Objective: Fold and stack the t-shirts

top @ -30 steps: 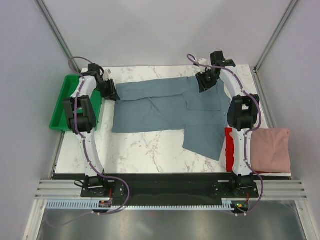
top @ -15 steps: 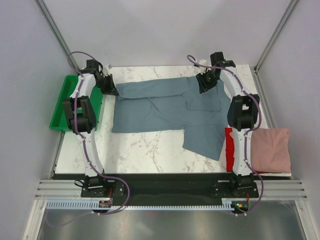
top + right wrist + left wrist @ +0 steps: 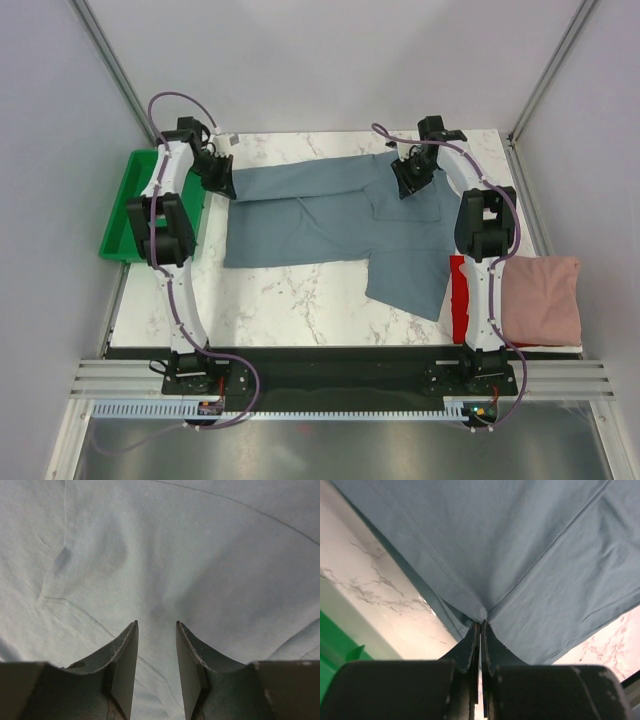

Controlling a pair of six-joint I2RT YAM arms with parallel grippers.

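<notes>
Pinching the left edge of the large slate blue-grey cloth t-shirt [image 3: 330,215], the left arm's fingers [image 3: 222,181] are clamped tight on a fold of fabric, near the green plastic tray [image 3: 128,205]. The right arm's fingers [image 3: 408,178] stand apart over the shirt's far right part, gripping nothing. The shirt lies spread across the white marbled table [image 3: 300,300]. A folded dusty pink t-shirt [image 3: 542,298] sits at the right edge, with a bright red t-shirt [image 3: 458,300] just beside it.

1 blue-grey t-shirt [image 3: 330,215], 1 pink t-shirt [image 3: 541,298], 1 red t-shirt [image 3: 458,310], 1 green tray [image 3: 120,218], 1 marble table [image 3: 300,300]
</notes>
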